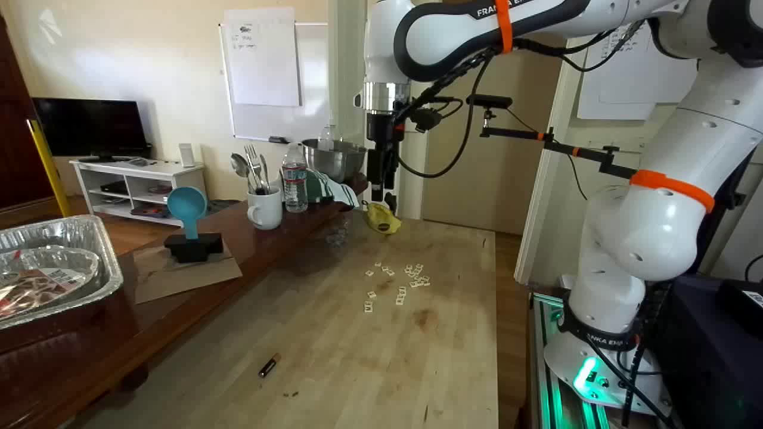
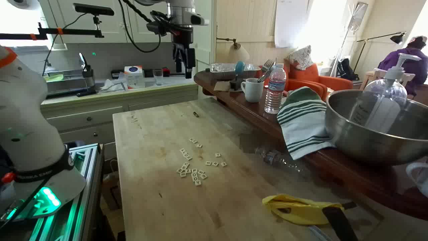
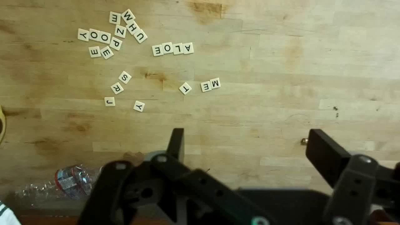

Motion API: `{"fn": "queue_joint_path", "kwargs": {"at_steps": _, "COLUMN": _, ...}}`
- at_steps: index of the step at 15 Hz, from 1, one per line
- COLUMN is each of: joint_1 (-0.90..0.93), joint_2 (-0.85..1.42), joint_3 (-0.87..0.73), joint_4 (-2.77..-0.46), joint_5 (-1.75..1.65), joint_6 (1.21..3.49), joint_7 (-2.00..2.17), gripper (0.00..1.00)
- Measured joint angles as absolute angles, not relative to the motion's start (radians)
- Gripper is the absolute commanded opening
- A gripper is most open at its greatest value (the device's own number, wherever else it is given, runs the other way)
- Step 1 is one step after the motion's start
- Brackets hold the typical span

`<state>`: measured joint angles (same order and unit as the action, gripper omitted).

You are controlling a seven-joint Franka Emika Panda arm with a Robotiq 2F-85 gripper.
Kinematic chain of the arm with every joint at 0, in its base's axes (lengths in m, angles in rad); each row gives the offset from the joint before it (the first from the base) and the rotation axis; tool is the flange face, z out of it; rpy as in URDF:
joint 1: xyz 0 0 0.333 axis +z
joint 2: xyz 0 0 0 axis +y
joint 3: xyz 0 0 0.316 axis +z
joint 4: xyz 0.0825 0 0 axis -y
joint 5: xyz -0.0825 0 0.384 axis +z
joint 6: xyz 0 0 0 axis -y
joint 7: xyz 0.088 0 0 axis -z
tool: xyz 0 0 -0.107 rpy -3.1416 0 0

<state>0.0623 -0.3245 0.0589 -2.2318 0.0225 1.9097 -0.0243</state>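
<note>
Wrist view: the gripper (image 3: 247, 137), jaws wide apart and holding nothing, hangs above the table (image 3: 275, 68). Tiles (image 3: 125, 77) lie around its 10 o'clock; a battery (image 3: 304, 141), mostly hidden by one jaw, at 3 o'clock; a bottle (image 3: 71, 181), on its side, between 8 and 9.

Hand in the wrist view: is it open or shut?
The hand is open: its fingers stand wide apart, with tabletop showing between them.

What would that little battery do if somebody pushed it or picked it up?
The battery would probably roll if pushed sideways, being a slim cylinder lying on the flat wooden tabletop. Its shiny metallic end suggests a rigid casing, unlikely to squash when pinched.
</note>
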Motion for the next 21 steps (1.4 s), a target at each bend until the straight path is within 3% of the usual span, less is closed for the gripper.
{"fn": "queue_joint_path", "kwargs": {"at_steps": 13, "joint_1": 0.084, "joint_2": -0.193, "joint_3": 0.071, "joint_4": -2.350, "joint_5": 0.048, "joint_6": 1.918, "joint_7": -0.060, "gripper": 1.00}}
{"fn": "queue_joint_path", "kwargs": {"at_steps": 21, "joint_1": 0.088, "joint_2": -0.053, "joint_3": 0.076, "joint_4": -2.476, "joint_5": -0.010, "joint_6": 2.267, "joint_7": -0.211, "gripper": 1.00}}
